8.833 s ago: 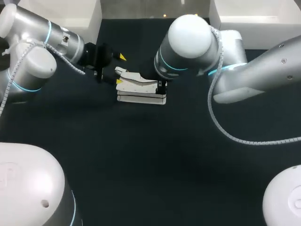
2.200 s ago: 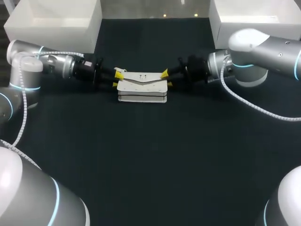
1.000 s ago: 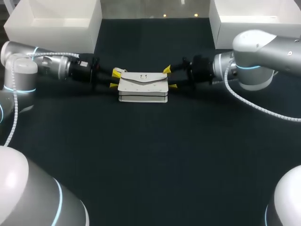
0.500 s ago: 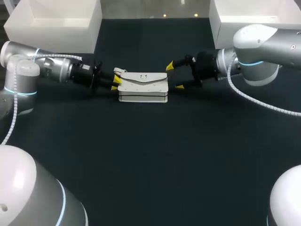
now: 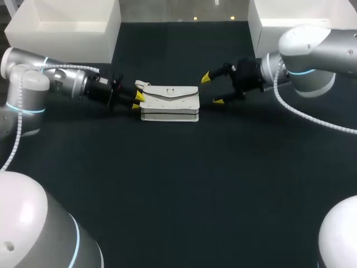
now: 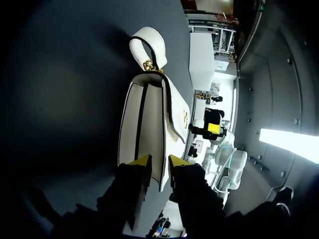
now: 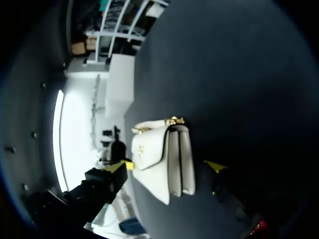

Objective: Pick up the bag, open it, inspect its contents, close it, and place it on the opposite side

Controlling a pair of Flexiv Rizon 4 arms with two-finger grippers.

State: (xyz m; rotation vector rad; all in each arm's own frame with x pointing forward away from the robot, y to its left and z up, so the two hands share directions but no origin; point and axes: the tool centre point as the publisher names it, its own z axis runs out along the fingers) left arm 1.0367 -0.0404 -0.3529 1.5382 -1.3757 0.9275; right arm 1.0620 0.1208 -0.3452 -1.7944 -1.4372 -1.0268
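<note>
On the dark table (image 5: 167, 184) the white bag (image 5: 169, 104) lies flat toward the far middle, its left end pinched between the narrow-set fingers of the left gripper (image 5: 136, 100), while the right gripper (image 5: 212, 89) hangs spread wide just off its right end, not touching.

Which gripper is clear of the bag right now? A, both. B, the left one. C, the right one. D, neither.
C: the right gripper stands open with a gap of table between it and the bag, while the left gripper pinches the bag's other end.
</note>
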